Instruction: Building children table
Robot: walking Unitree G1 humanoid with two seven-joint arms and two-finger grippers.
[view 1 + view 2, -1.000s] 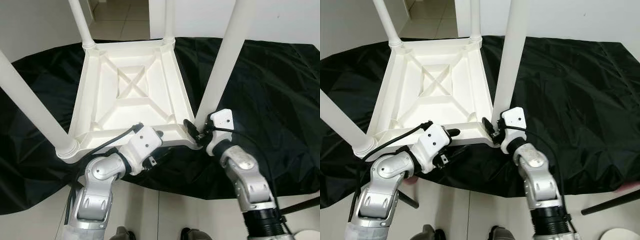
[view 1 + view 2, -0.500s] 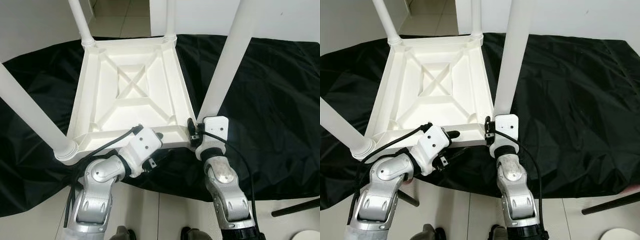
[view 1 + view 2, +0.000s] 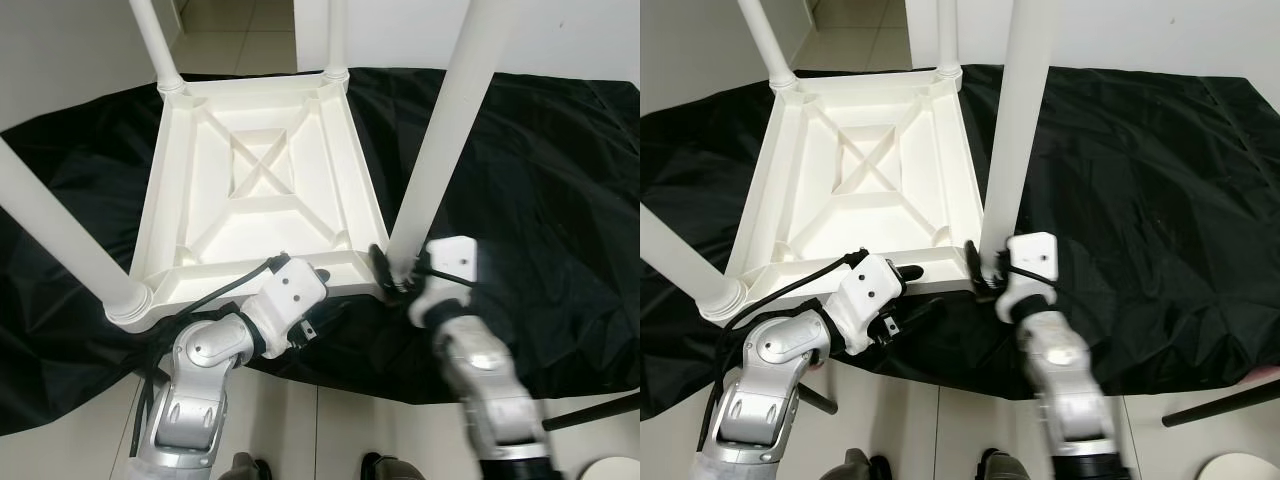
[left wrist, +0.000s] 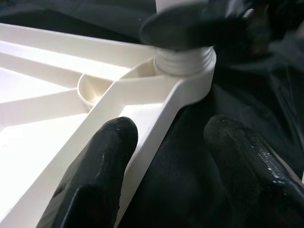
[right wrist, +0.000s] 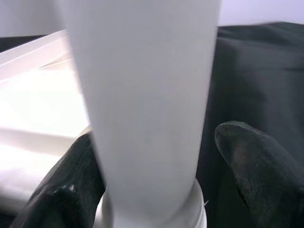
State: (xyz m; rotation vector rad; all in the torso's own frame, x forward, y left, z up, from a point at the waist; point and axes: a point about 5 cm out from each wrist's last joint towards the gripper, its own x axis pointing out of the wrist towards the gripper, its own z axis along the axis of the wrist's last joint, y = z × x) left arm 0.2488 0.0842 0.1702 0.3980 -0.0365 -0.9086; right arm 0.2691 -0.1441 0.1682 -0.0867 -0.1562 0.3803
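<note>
A black sheet covers a table, and the white tabletop lies upside down on it, ribbed underside facing up. Beyond the sheet, pale floor tiles show at the near edge beneath the robot's arms.

Four white legs stand up from the tabletop's corners: the near left leg, the far left leg, the far right leg and the near right leg.

The left arm reaches in low at the near edge. The left gripper has its fingers spread, released, with one finger over the tabletop's rim and the other over the black sheet just outside it, close to the threaded collar at the near right corner.

The right gripper is at the foot of the near right leg, just above that collar. In the right wrist view its fingers sit on either side of the leg, open around it, with a clear gap between the leg and the right finger.
</note>
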